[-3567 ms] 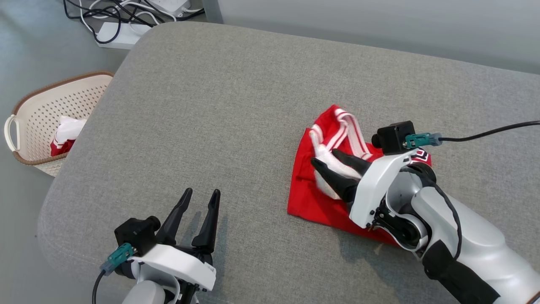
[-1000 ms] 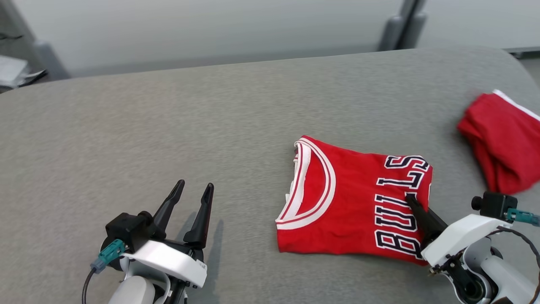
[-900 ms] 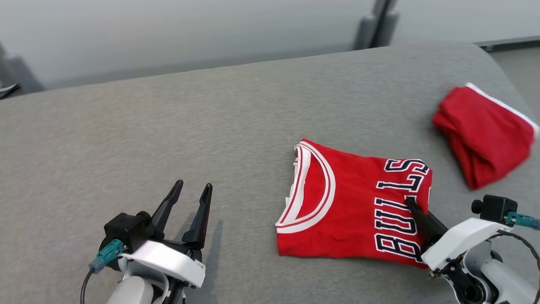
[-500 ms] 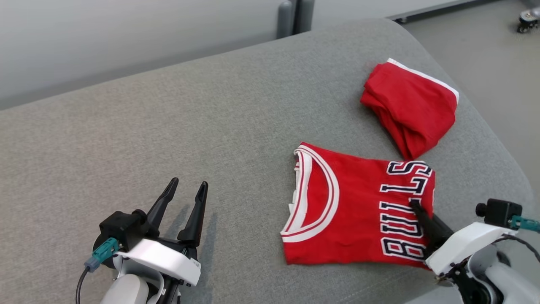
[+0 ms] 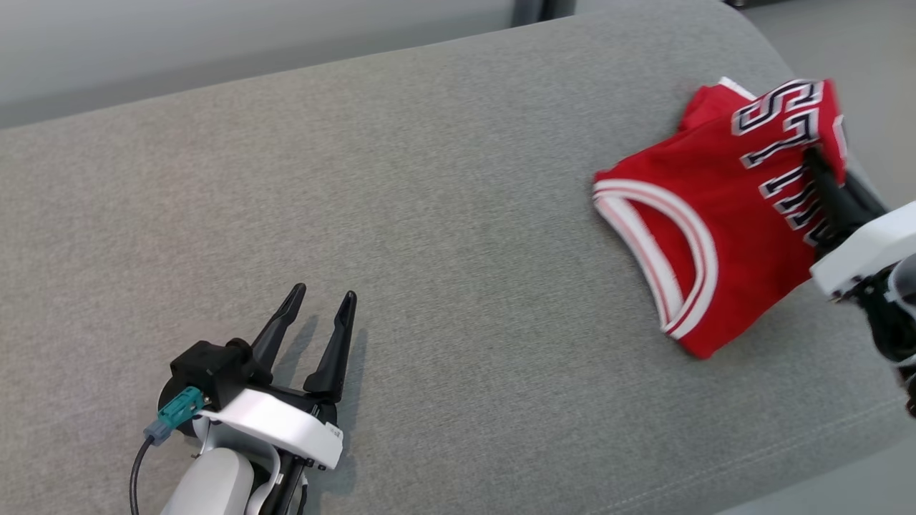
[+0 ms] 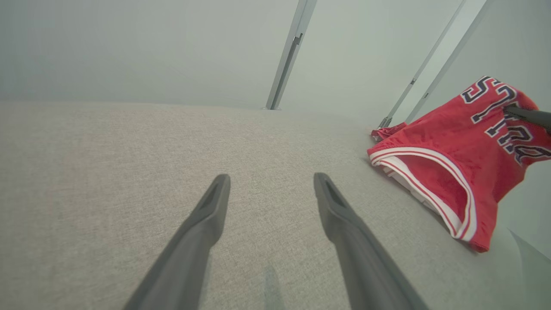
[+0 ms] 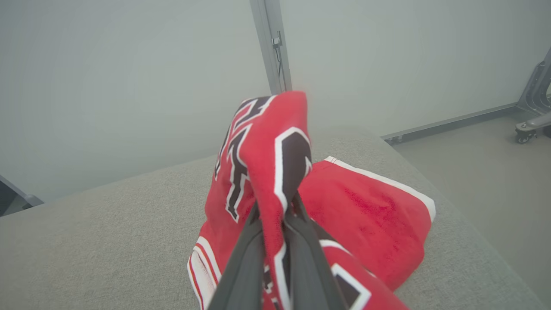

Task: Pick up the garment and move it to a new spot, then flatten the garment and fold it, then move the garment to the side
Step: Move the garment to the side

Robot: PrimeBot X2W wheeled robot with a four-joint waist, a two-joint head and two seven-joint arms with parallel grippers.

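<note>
Red fabric with white trim and dark lettering identifies the jersey [image 5: 715, 214], located at 2 o'clock in the head view, near the rounded right end of the grey upholstered counter [image 5: 429, 179]. The right hand [image 5: 816, 154] is clamped tight on the lettered edge, with cloth pinched between both fingers. That edge is raised. The collar end appears to rest on the counter, though contact is hard to confirm. A second red garment [image 7: 379, 215] lies beneath and behind the jersey, toward 1 o'clock. The left hand [image 5: 323, 293] sits at 7 o'clock, fingers fully spread, holding nothing, low over bare upholstery and well apart from the jersey.
</note>
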